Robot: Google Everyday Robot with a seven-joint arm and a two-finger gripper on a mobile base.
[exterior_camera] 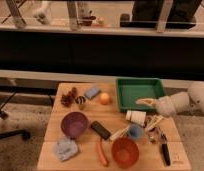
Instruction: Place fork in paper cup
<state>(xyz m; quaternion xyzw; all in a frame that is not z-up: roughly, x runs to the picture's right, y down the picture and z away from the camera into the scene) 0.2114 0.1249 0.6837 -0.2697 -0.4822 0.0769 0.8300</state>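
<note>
The white paper cup (136,117) lies on its side on the wooden table (85,157), just in front of the green tray (140,90). A pale utensil that may be the fork (154,122) lies to the front left of the cup, next to a small blue cup (135,132). My gripper (145,102) comes in from the right on a white arm (182,102). It hovers over the tray's front right part, above and slightly behind the paper cup. I see nothing held in it.
A purple bowl (74,124), an orange bowl (125,151), a carrot (102,153), a black block (100,129), a grey cloth (66,148), an orange (104,98), a blue sponge (92,92), and a black-handled tool (165,152) at the front right.
</note>
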